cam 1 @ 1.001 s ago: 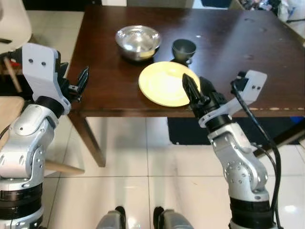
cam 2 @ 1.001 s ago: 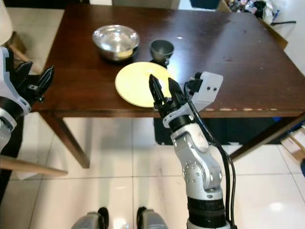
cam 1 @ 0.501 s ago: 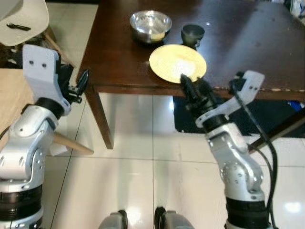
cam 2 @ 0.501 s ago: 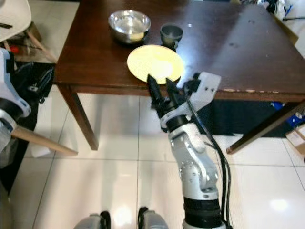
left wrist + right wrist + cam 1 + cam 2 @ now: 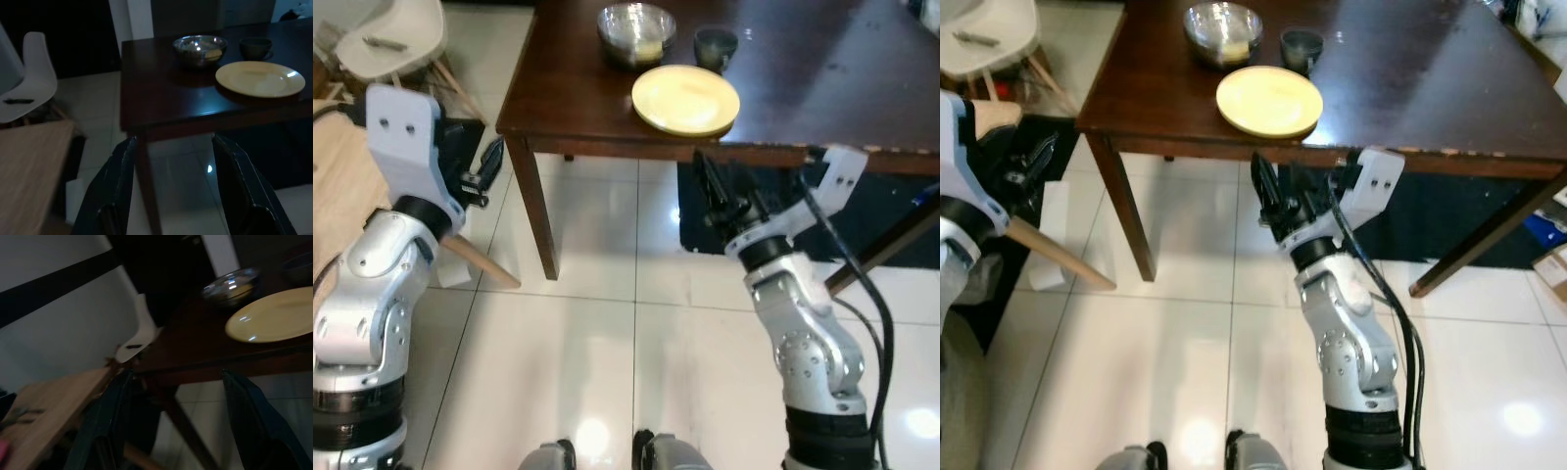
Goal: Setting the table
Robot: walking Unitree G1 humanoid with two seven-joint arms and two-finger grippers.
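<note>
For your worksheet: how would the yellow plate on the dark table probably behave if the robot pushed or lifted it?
The yellow plate looks rigid, flat and glossy, so it would probably slide rather than tip on the polished table. It lies close to the near edge, so an outward push could drop it. Its shallow rim offers little to grip.

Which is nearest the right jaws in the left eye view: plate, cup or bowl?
From the right gripper:
1. Plate, at the table's near edge.
2. Cup, behind the plate.
3. Bowl, farther back and to the left, near the cup.
</note>
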